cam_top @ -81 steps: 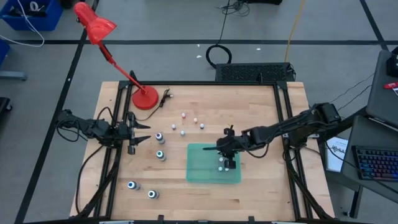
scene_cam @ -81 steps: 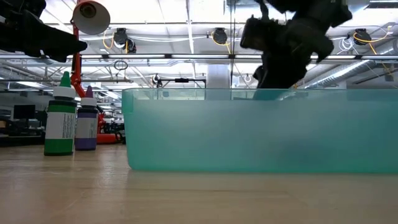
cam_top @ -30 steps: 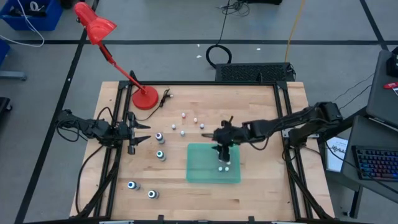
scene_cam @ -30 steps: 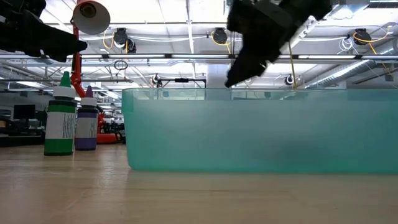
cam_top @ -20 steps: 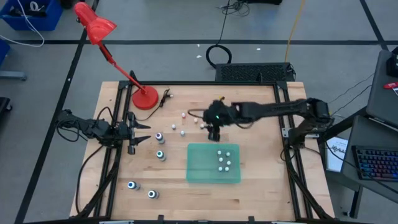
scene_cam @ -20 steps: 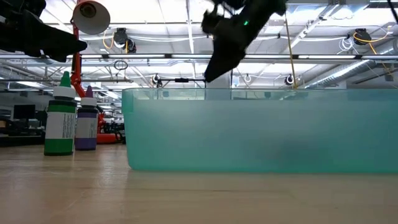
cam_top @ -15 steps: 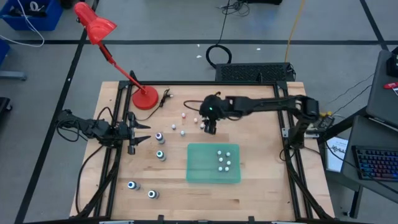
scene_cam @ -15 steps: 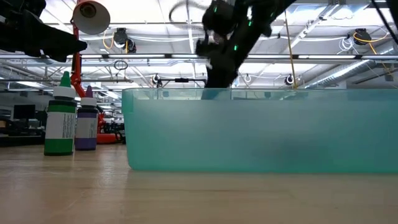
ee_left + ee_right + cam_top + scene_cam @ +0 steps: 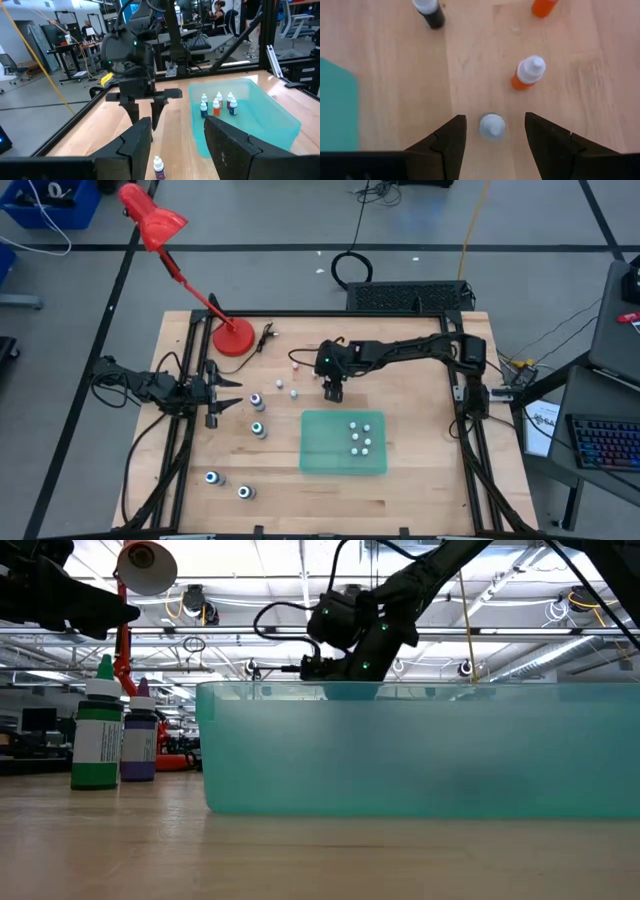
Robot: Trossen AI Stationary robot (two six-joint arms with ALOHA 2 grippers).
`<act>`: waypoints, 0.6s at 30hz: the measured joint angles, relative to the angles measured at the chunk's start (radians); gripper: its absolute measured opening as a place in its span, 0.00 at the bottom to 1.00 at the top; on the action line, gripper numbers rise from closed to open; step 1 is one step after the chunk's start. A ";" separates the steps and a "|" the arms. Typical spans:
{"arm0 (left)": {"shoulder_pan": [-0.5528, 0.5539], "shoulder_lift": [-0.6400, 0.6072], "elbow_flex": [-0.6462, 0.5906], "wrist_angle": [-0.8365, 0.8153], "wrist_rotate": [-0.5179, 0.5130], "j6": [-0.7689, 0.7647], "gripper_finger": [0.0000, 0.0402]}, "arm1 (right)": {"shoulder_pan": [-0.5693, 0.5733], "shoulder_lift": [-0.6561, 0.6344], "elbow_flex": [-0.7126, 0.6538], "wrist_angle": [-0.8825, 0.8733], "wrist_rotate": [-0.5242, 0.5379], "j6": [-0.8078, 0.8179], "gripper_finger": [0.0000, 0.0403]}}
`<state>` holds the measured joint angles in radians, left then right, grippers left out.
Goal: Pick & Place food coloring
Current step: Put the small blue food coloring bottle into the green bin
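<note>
Several tiny food coloring bottles (image 9: 360, 436) stand in the teal tray (image 9: 320, 455). Others stand on the wood beyond its far left corner, among them an orange one (image 9: 527, 73) and a black one (image 9: 430, 12). My right gripper (image 9: 333, 392) points down, open, over this group. Its fingers stand on either side of one white-capped bottle (image 9: 492, 126) without touching it. Four bigger bottles, such as the green one (image 9: 97, 735) and the purple one (image 9: 138, 740), stand upright at the table's left. My left gripper (image 9: 228, 395) waits open at the left edge.
A red desk lamp's base (image 9: 233, 338) sits at the far left corner. The tray's near wall (image 9: 420, 750) hides the right gripper's fingertips in the low view. One bigger bottle (image 9: 158, 167) stands just in front of my left gripper. Bare wood lies right of the tray.
My right gripper has left the space above the tray and gone toward the table's far left, to the loose small bottles. There it has come down low behind the tray's far wall. The bottles in the tray stand as before.
</note>
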<state>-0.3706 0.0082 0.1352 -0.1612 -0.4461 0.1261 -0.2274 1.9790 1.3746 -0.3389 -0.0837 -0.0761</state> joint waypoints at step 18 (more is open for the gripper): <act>0.000 0.000 0.000 0.000 0.000 0.000 0.46 | 0.005 0.000 0.000 -0.003 -0.055 -0.025 0.41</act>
<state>-0.3709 0.0082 0.1353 -0.1612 -0.4461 0.1261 -0.2228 1.9793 1.3746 -0.3421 -0.1386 -0.1009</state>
